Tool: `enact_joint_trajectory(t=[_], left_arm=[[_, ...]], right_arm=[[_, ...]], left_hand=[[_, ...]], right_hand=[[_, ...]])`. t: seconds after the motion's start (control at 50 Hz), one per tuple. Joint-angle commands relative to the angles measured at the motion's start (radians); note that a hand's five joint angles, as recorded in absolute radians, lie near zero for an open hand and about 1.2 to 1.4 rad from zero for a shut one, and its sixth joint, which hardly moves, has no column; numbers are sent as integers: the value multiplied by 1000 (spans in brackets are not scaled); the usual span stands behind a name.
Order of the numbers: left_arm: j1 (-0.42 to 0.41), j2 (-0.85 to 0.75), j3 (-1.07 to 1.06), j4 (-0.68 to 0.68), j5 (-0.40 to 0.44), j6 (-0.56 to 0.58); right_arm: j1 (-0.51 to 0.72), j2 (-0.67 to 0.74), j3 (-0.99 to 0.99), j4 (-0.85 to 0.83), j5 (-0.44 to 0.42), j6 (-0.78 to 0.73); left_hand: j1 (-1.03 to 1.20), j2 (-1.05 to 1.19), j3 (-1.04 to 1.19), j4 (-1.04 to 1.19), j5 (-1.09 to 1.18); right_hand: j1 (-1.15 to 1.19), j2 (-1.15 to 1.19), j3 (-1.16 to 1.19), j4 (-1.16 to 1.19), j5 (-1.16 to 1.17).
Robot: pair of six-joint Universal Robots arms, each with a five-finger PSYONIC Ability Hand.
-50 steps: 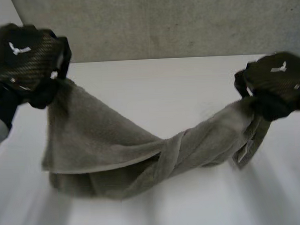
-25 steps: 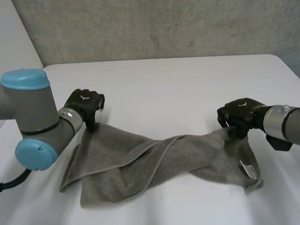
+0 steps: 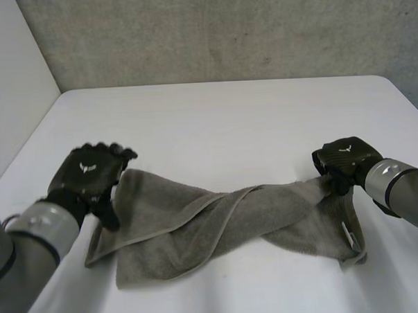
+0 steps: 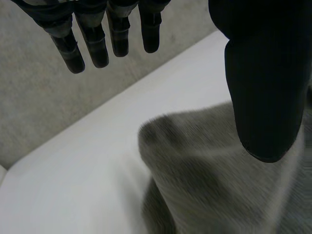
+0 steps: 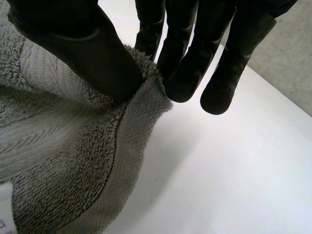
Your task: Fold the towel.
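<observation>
Head view high over table; wrist views close; towel common to all

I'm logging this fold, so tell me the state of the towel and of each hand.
towel: lying on the table, twisted across its middle, not folded flat.
left hand: open, fingers straight, over the towel's left end, holding nothing.
right hand: shut on the towel's far right corner, pinched between thumb and fingers.

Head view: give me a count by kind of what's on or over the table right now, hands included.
Grey towel: 1
Black hands: 2 (left hand, right hand)
Total: 3
</observation>
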Motion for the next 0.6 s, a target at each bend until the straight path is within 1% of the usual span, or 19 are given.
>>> enact_joint_trajectory(t=[0.02,0.04,0.08,0.1,0.14,0.16,0.2,0.22,0.26,0.32,0.36,0.42,0.5,0.6], left_arm=[[10,1,-146,61,-1,-1],[10,1,-146,61,-1,-1],[11,-45,-161,117,-29,4],[11,-45,-161,118,-29,4],[11,-106,-163,167,-75,10],[11,-107,-163,167,-75,10],[13,-158,-155,196,-119,10],[13,-159,-155,196,-119,10],[13,-200,-152,202,-162,10],[13,-212,-152,202,-185,10],[11,-222,-157,205,-222,10],[11,-225,-157,207,-237,10],[11,-228,-154,210,-237,7],[13,-246,-146,256,-237,7]], right_arm=[[5,6,7,-9,-1,-18],[5,6,7,-9,-1,-18],[17,9,10,-9,-1,-20],[17,9,10,-9,-1,-20],[20,11,16,-12,-1,-20],[20,11,16,-12,-1,-20],[20,11,21,-14,-1,-20],[20,11,21,-14,-1,-20],[20,11,26,-15,-1,-21],[22,11,27,-20,-1,-21],[26,12,29,-32,0,-23],[26,14,29,-37,2,-23],[26,15,29,-37,2,-27],[28,15,38,-37,0,-46]], left_hand=[[39,37,38,39,36],[39,37,38,39,36],[39,37,38,39,36],[39,37,38,39,36],[39,37,38,39,36],[39,37,38,39,36],[39,37,38,39,36],[39,37,38,39,36],[39,37,38,39,36],[42,40,41,42,39],[39,37,38,39,36],[36,35,35,36,33],[36,35,35,36,33],[45,43,44,45,42]], right_hand=[[86,92,51,50,56],[86,92,51,50,56],[86,92,51,50,56],[86,92,51,50,56],[86,92,51,50,56],[86,92,51,50,56],[86,92,51,50,56],[86,92,51,50,56],[86,92,51,50,56],[86,92,51,50,56],[86,92,51,50,56],[86,92,51,50,56],[86,92,51,50,56],[86,92,51,50,56]])
